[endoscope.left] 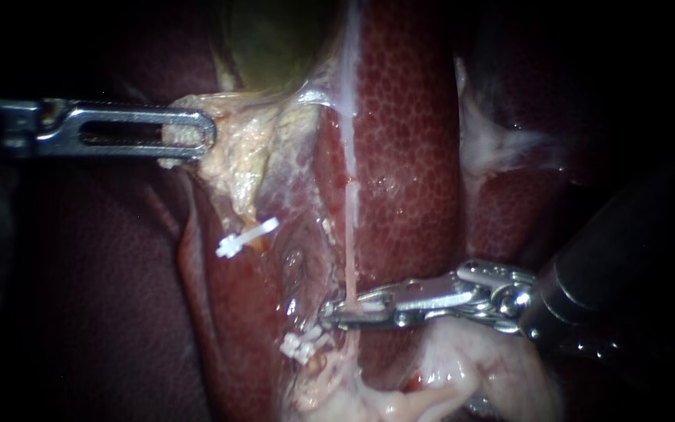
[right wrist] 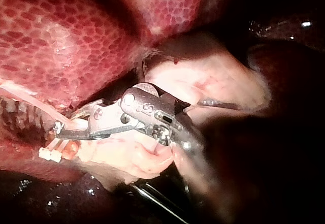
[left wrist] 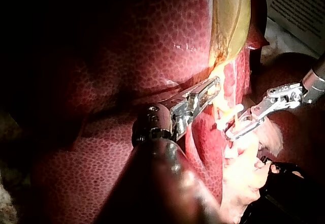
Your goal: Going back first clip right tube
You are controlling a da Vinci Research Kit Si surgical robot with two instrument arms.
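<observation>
- Behind everything it is dark. The liver [endoscope.left: 408, 156] fills my endoscope view as mottled dark-red lobes around and under both instruments.
- The gallbladder [endoscope.left: 275, 39], greenish-yellow, lies beyond my left instrument's jaws, up against the liver.
- A lump of pale pink fatty tissue [endoscope.left: 462, 375] lies just under my right instrument's wrist and jaws.
- A yellowish-white ragged tissue [endoscope.left: 236, 164] hangs from the gallbladder's lower end and runs from my left jaws toward my right jaws.
- My left instrument [endoscope.left: 205, 134] comes in level from the left, its shaft nearly horizontal. Its long slotted jaws are closed on the edge of the ragged tissue, which shows through the slot at the tip.
- My right instrument [endoscope.left: 337, 314] comes in from the right, its dark shaft slanting down. The wrist is bent so that the slim jaws point level toward the left.
- Its jaws stand a narrow gap apart.
- The right tube [endoscope.left: 351, 250], a thin pink strand, runs down the liver from the gallbladder side and crosses that gap near the jaw tips.
- A small white piece [endoscope.left: 370, 306] sits in the gap just behind the tube. I cannot tell whether it is a clip.
- One white clip [endoscope.left: 248, 237] lies between the two instruments, on the ragged tissue's lower end, well apart from both sets of jaws.
- A cluster of white clips [endoscope.left: 302, 344] sits just below and ahead of my right jaw tips, close but apart from them.
</observation>
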